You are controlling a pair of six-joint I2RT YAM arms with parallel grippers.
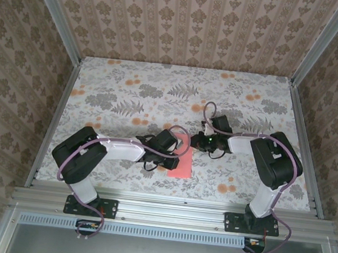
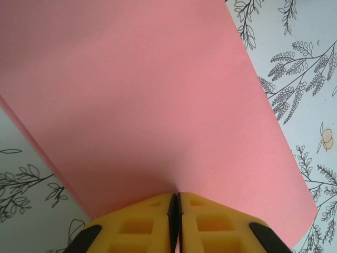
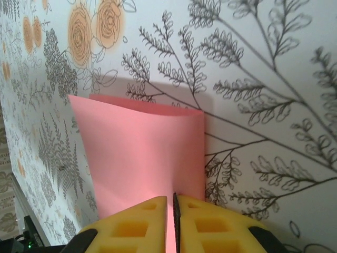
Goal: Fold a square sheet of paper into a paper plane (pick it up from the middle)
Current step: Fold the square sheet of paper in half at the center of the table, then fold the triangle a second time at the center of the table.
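Observation:
The square sheet of paper (image 1: 180, 164) is salmon-pink and lies between the two arms, near the table's front middle. It is bent over on itself, and in the right wrist view its far edge (image 3: 145, 108) shows two layers with a gap between them. My left gripper (image 1: 176, 147) reaches in from the left. Its yellow fingers (image 2: 142, 224) are shut and rest on the face of the sheet (image 2: 158, 105). My right gripper (image 1: 194, 143) comes from the right and is shut on the sheet (image 3: 142, 153) too, with a strip of pink showing between its pads.
The table (image 1: 130, 91) is covered with a floral cloth printed with grey ferns and small orange flowers (image 3: 95, 23). Patterned walls and metal rails (image 1: 302, 135) close in three sides. Both arm bases (image 1: 83, 205) stand on the front rail.

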